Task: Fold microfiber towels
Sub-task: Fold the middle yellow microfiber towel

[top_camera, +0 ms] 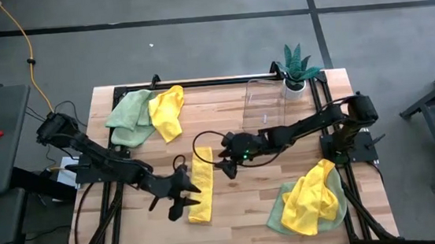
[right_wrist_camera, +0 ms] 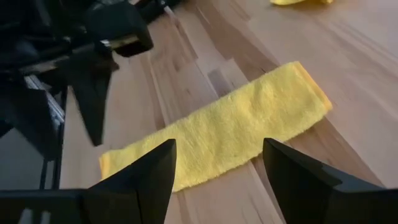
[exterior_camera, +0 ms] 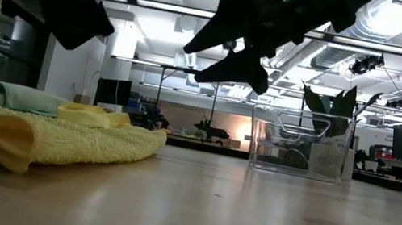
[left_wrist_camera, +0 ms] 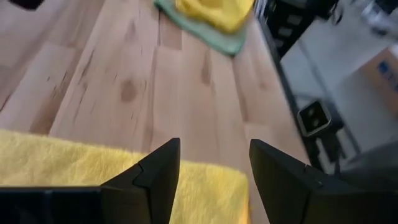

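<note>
1. Wooden surface [top_camera: 233, 215] carried a folded yellow towel [top_camera: 201, 188] as a long strip.
2. Left pincer [top_camera: 183, 196] hung spread and empty just over the strip's near end.
3. Right pincer [top_camera: 225, 165] hovered spread, empty, beside the strip's far end.

The left gripper [left_wrist_camera: 214, 171] hung with its two dark fingers [left_wrist_camera: 158, 174] spread apart just over a yellow towel [left_wrist_camera: 74, 171] on the wooden table [left_wrist_camera: 180, 93] — beyond it, well apart, another yellow towel [left_wrist_camera: 214, 11] lay on a green towel [left_wrist_camera: 217, 38].
</note>
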